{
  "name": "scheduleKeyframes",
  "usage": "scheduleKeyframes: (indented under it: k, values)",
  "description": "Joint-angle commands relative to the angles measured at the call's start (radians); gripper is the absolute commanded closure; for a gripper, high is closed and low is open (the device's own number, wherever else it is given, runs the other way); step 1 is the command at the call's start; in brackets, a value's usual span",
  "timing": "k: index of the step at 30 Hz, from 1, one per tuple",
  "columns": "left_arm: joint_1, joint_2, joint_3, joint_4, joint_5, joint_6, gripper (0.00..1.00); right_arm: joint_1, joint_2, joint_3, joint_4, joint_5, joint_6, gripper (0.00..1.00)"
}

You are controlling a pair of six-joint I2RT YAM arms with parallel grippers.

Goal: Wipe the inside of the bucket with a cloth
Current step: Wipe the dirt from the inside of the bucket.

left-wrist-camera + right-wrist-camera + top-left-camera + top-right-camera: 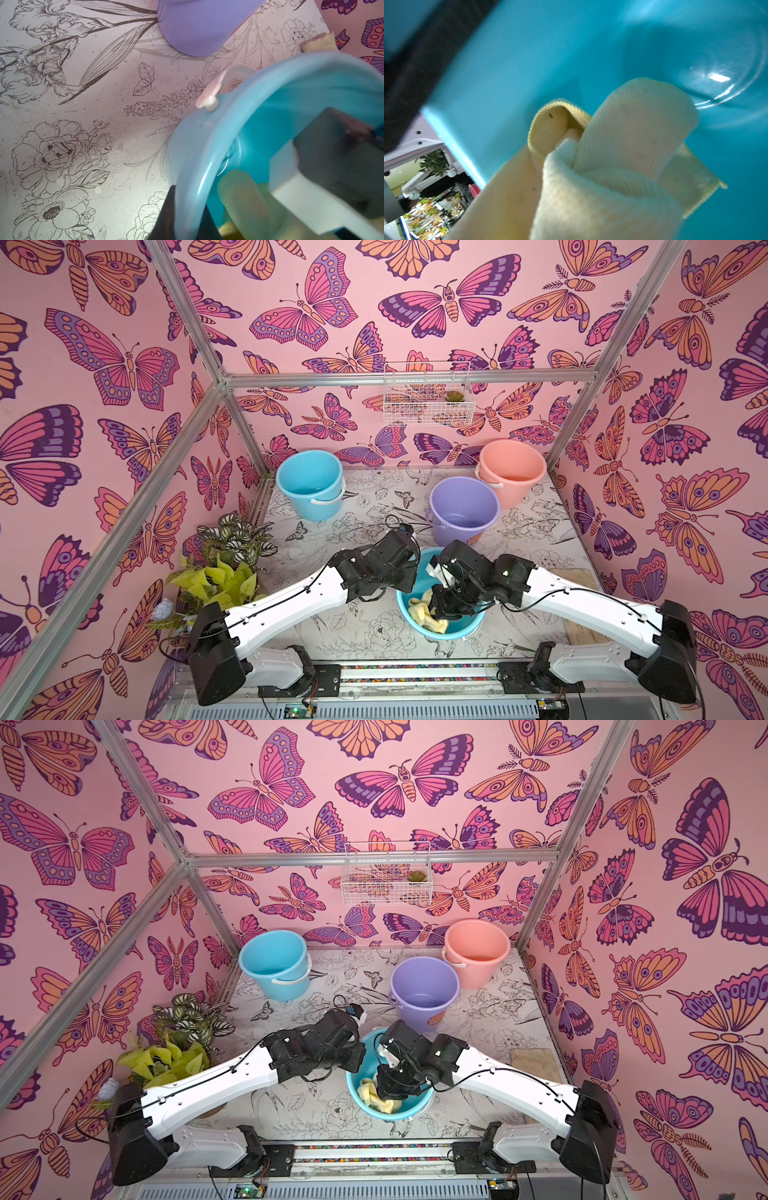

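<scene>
Wiping inside near blue bucket (465, 624); right hand (440, 608) clamped on cloth (419, 612); left hand (187, 220) pinching its rim; slippage risks tipping.

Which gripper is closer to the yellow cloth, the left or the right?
The right. The right gripper is down inside the near blue bucket, shut on the cloth. The left gripper pinches that bucket's rim, beside the cloth.

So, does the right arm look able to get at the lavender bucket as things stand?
Probably yes: the lavender bucket stands upright, mouth open, nothing over it. The right gripper, shut on the cloth inside the near blue bucket, must first lift out.
</scene>
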Motion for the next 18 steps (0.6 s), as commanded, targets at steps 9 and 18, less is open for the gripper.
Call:
scheduleKeyframes:
  k: [9,18]
  values:
    - [0.002,-0.02,-0.021,0.015,0.002,-0.006,1.0,-0.074,0.024,-0.084,0.347,-0.122,0.297,1.0]
    - [0.001,-0.017,-0.012,0.015,0.017,-0.015,1.0,-0.074,0.061,-0.117,0.373,0.099,0.454,1.0]
